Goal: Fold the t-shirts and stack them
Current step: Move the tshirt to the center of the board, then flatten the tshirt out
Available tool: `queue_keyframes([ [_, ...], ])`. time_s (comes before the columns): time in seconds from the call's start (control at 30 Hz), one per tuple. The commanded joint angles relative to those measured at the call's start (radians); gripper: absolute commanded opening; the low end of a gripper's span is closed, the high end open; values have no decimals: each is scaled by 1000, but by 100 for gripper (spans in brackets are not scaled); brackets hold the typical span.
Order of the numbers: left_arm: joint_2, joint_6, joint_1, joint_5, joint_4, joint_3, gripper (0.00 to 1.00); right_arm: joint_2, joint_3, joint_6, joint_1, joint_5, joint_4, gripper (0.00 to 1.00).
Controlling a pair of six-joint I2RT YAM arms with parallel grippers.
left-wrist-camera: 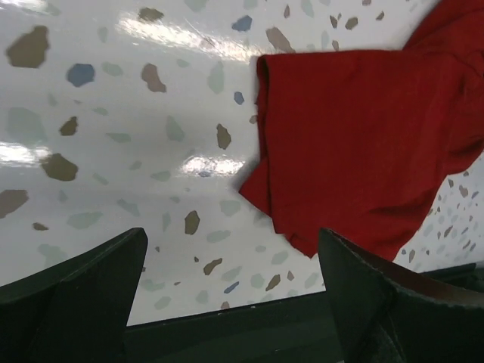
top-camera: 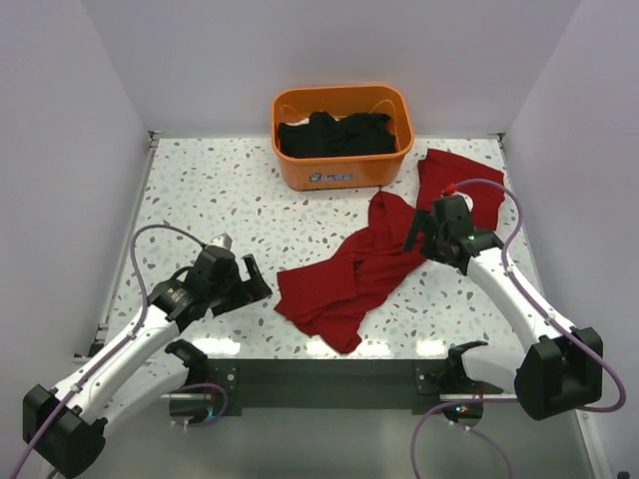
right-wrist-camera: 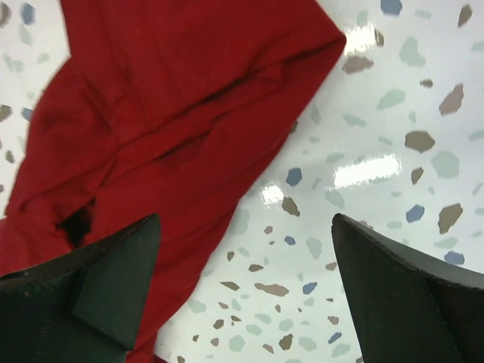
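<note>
- The dark-red t-shirt was seen crumpled in a long diagonal heap at the centre-right of the bench, not yet folded.
- The right fingers were spread wide just above its upper part, grasping nothing, probably placed to seek an edge.
- The left fingers were spread empty beside its lower-left corner.
- An orange basket at upper centre was filled with dark cloth.
</note>
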Motion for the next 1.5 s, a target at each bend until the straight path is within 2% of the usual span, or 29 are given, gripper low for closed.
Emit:
queue_keyframes([
  [0.0,27,-25,-24,200,221,-71,100,-22,55,-70,16,-1,33,99],
  [0.07,62,-44,-87,231,284,-85,100,10,66,-74,27,-6,44,99],
  [0.13,133,-82,-180,182,323,-76,99,42,74,-76,43,-15,56,99],
  [0.23,231,-91,-210,186,342,-59,89,58,74,-68,50,-26,74,99],
  [0.37,294,-102,-216,198,410,-76,67,64,72,-68,52,-11,70,99],
  [0.4,309,-105,-215,186,412,-69,66,62,71,-68,50,3,68,99],
  [0.6,371,-100,-216,200,468,-69,60,49,49,-74,50,25,67,99],
  [0.87,409,-126,-225,133,383,-63,57,59,58,-81,50,37,59,99],
  [1.13,464,-127,-225,177,473,-79,54,67,61,-81,50,40,57,99],
  [1.27,494,-119,-227,179,473,-33,41,58,69,-85,50,45,51,99],
  [1.3,491,-119,-227,179,468,-25,33,56,68,-85,50,45,53,99],
  [1.37,469,-116,-225,179,452,-5,24,56,68,-90,50,45,53,99],
  [1.47,428,-111,-227,160,392,16,19,61,75,-96,52,54,47,99],
])
